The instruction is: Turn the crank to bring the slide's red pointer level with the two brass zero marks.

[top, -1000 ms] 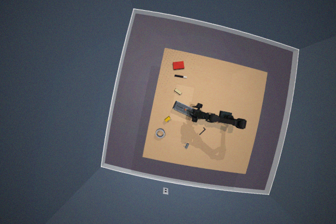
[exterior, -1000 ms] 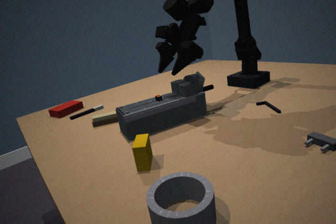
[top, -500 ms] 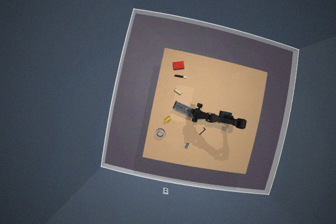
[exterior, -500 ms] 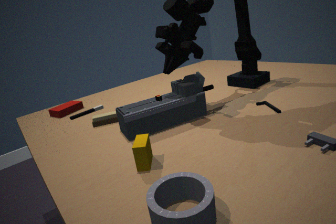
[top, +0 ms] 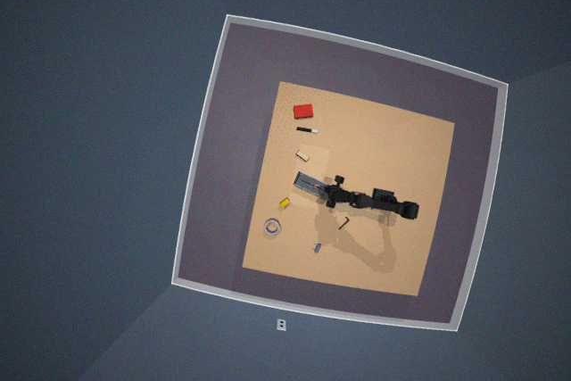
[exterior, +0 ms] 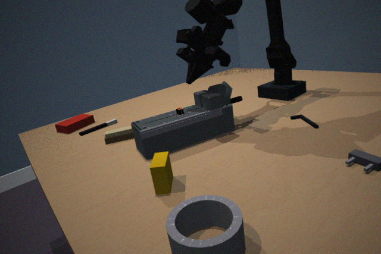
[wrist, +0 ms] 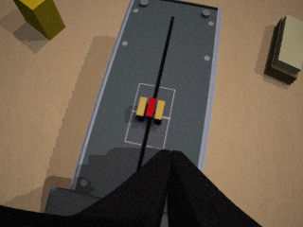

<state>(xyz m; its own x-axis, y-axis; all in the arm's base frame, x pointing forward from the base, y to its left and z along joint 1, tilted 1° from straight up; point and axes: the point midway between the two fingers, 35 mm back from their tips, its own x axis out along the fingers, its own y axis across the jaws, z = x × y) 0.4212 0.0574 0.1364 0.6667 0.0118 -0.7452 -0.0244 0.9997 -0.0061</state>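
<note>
The machine is a long dark grey housing [top: 306,183] [exterior: 187,137] [wrist: 185,90] with a slot along its top. The red pointer [wrist: 151,108] sits in the slot between the left brass mark [wrist: 142,107] and the right brass mark [wrist: 160,110]. It looks level with both; a very small offset cannot be told. The black crank handle [exterior: 236,99] sticks out at the machine's end nearest the arm's base; the wrist view does not show it. My gripper [exterior: 189,82] [wrist: 169,160] is shut and empty, above the housing and clear of the handle.
A yellow block [top: 285,202] [exterior: 161,172] and grey ring [top: 265,226] [exterior: 237,223] stand beside the machine. A pale block [top: 302,155] [wrist: 290,44], black-and-white pen [top: 305,129] and red block [top: 302,111] lie opposite. A hex key [top: 343,223] and grey two-pronged part [exterior: 364,159] lie farther off.
</note>
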